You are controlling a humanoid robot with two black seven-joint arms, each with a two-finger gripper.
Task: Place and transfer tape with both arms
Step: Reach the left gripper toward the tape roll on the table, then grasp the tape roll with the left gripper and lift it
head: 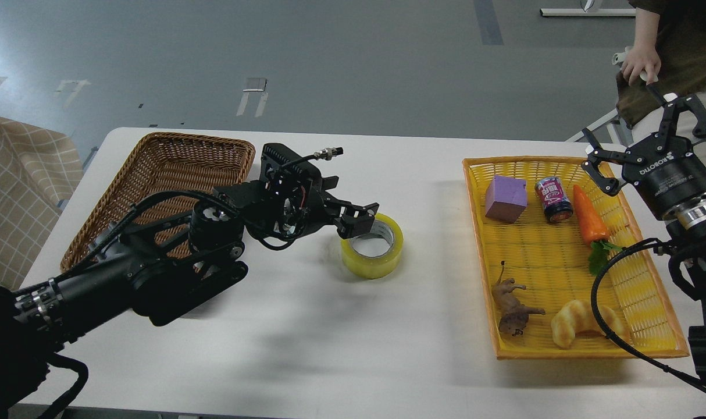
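Observation:
The tape (374, 254), a wide yellow roll with a grey-white core, lies flat on the white table (306, 326) near its middle. My left gripper (357, 220) reaches in from the left, and its dark fingertips are at the roll's upper-left rim. The fingers are too dark to tell apart, so I cannot tell whether they grip the roll. My right gripper (626, 116) is open and empty, raised at the far right above the yellow tray's back right corner.
A brown wicker basket (155, 157) stands at the back left, partly behind my left arm. A yellow tray (481, 262) at the right holds a purple block, a can, a carrot, a toy animal and a croissant toy. A person's hand (641, 61) is at the top right.

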